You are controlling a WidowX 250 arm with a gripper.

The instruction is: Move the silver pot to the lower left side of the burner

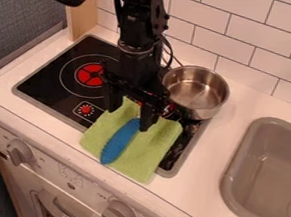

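Silver pot: The open-topped metal pot [195, 93] stands upright at the upper right of the black cooktop [51, 80], its far side toward the tiled wall [236, 54], well away from the lower left named in the task.
Done: Nothing of the move, as far as the view shows; the pot is at the opposite corner from its goal.
Left: By all appearances the whole job, from taking hold of the pot to carrying it across and setting it down at the lower left.
Black gripper: The WidowX gripper [130, 116] hangs above the green cloth [149, 149], to the left of the pot in the view, its fingers [147, 121] spread apart and not holding the pot.
Blue ribbed object: An oblong piece [120, 141] lies on the cloth, its upper end near one fingertip; just what it is cannot be told.
Burners: The red-centred burner [91, 74] at upper left is plain to see, while red marks beside the pot are mostly covered by the gripper.
Pot's underside: Out of sight, leaving unclear how much of the base rests on the cooktop and how much on the white counter [211, 164].
Pot handle: None can be made out; the arm may mask one.
Gray sink: The basin [234, 162] is cut off at the right edge.
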